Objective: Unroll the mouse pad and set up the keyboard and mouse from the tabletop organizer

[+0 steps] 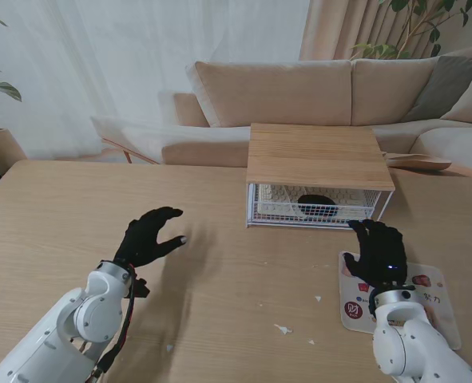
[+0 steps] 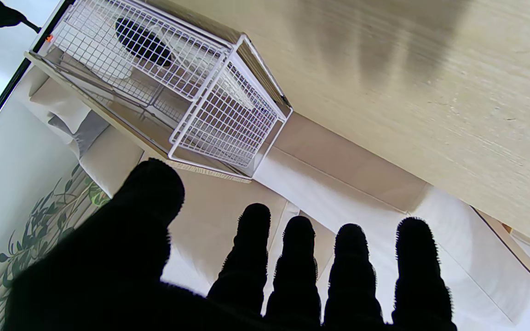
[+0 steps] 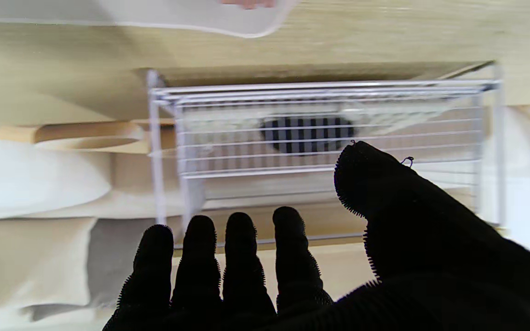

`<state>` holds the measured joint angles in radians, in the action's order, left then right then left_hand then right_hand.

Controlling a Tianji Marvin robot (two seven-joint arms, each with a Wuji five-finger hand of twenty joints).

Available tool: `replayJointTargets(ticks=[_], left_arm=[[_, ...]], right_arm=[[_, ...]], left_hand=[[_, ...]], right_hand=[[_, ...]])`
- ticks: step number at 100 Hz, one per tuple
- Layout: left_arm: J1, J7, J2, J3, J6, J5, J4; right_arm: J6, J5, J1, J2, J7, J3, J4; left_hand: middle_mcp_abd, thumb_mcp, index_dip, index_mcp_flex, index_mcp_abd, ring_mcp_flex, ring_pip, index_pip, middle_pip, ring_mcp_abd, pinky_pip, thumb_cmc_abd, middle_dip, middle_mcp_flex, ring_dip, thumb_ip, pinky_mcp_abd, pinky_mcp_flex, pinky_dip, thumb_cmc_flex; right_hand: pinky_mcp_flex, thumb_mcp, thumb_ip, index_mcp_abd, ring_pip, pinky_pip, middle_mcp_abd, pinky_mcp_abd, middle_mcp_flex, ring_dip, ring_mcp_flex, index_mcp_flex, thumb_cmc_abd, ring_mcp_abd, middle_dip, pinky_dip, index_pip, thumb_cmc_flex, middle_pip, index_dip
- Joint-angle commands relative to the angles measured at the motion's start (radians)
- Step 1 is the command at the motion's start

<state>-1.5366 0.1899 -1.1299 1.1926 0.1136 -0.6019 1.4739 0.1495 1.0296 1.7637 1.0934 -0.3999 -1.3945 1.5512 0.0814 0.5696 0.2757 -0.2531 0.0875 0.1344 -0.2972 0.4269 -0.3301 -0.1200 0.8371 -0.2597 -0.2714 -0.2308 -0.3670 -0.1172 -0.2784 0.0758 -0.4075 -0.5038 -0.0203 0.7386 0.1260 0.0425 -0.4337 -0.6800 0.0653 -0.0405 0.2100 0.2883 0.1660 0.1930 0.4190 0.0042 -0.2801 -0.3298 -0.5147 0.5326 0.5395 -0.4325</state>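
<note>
The organizer (image 1: pixel 315 155) is a wooden-topped white wire basket (image 1: pixel 255 214) at the table's far middle. Inside the drawer lie a black mouse (image 1: pixel 316 206) and a pale keyboard (image 1: pixel 279 199). The mouse (image 2: pixel 143 41) (image 3: pixel 308 134) shows through the wires in both wrist views. A printed mouse pad (image 1: pixel 435 307) lies flat at the near right, one edge (image 3: pixel 200 18) visible to the right wrist. My right hand (image 1: pixel 379 251) hovers open over the pad's far end, fingers toward the basket. My left hand (image 1: pixel 149 235) is open above bare table on the left.
A beige sofa (image 1: pixel 315 92) stands behind the table. Small white scraps (image 1: pixel 282 329) lie on the table between my arms. A potted plant (image 1: pixel 423 20) stands at the far right.
</note>
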Motion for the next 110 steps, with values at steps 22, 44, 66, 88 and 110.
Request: replayJointTargets(ticks=[22, 44, 66, 88, 110], left_arm=[[0.008, 0.000, -0.009, 0.007, 0.014, 0.008, -0.006], [0.009, 0.012, -0.012, 0.020, 0.018, 0.018, -0.013], [0.010, 0.010, -0.014, 0.019, 0.020, 0.035, -0.018], [0.013, 0.005, -0.013, 0.013, 0.016, 0.029, -0.024], [0.014, 0.009, -0.014, 0.014, 0.014, 0.030, -0.024]], right_arm=[[-0.089, 0.065, -0.097, -0.008, 0.085, 0.114, 0.055], [-0.088, 0.069, -0.263, -0.016, 0.130, 0.227, -0.039], [-0.032, 0.008, -0.415, -0.006, 0.150, 0.339, -0.168], [0.012, -0.061, -0.522, 0.011, 0.141, 0.420, -0.279], [0.061, -0.123, -0.593, 0.030, 0.123, 0.487, -0.376]], left_hand=[[0.015, -0.017, -0.007, 0.003, 0.009, -0.038, 0.024, -0.021, 0.009, 0.015, -0.029, 0.029, 0.006, 0.023, -0.013, 0.043, -0.002, 0.008, 0.010, -0.001], [0.017, -0.015, -0.008, 0.002, 0.010, -0.038, 0.024, -0.021, 0.009, 0.014, -0.019, 0.027, 0.006, 0.023, -0.013, 0.043, -0.001, 0.008, 0.004, -0.002], [0.019, -0.012, -0.008, 0.001, 0.012, -0.037, 0.023, -0.023, 0.006, 0.012, -0.017, 0.024, 0.004, 0.023, -0.013, 0.043, -0.001, 0.009, 0.003, -0.008], [0.019, -0.012, -0.009, 0.000, 0.011, -0.038, 0.023, -0.024, 0.005, 0.013, -0.017, 0.023, 0.004, 0.023, -0.012, 0.043, -0.001, 0.009, 0.003, -0.008], [0.018, -0.010, -0.009, -0.001, 0.012, -0.038, 0.024, -0.024, 0.005, 0.013, -0.017, 0.022, 0.004, 0.023, -0.012, 0.043, -0.001, 0.009, 0.003, -0.010]], right_hand=[[0.006, 0.042, -0.039, -0.007, -0.045, -0.106, -0.027, -0.045, -0.032, 0.029, 0.012, 0.012, 0.036, -0.017, -0.039, 0.018, -0.022, -0.024, 0.110, -0.003], [0.009, 0.067, -0.038, 0.084, -0.069, -0.164, 0.007, -0.049, -0.035, 0.041, 0.022, 0.016, 0.044, -0.005, -0.046, 0.042, -0.009, -0.017, 0.139, 0.008], [0.021, 0.086, -0.035, 0.097, -0.094, -0.200, 0.027, -0.049, -0.038, 0.054, 0.044, 0.029, 0.046, 0.007, -0.066, 0.062, -0.029, -0.011, 0.193, 0.011], [0.042, 0.100, -0.033, 0.099, -0.120, -0.222, 0.039, -0.041, -0.034, 0.067, 0.081, 0.063, 0.050, 0.020, -0.090, 0.073, -0.052, 0.000, 0.266, 0.013], [0.051, 0.110, -0.031, 0.091, -0.132, -0.233, 0.035, -0.041, -0.020, 0.074, 0.092, 0.075, 0.055, 0.024, -0.091, 0.073, -0.060, 0.005, 0.273, 0.011]])
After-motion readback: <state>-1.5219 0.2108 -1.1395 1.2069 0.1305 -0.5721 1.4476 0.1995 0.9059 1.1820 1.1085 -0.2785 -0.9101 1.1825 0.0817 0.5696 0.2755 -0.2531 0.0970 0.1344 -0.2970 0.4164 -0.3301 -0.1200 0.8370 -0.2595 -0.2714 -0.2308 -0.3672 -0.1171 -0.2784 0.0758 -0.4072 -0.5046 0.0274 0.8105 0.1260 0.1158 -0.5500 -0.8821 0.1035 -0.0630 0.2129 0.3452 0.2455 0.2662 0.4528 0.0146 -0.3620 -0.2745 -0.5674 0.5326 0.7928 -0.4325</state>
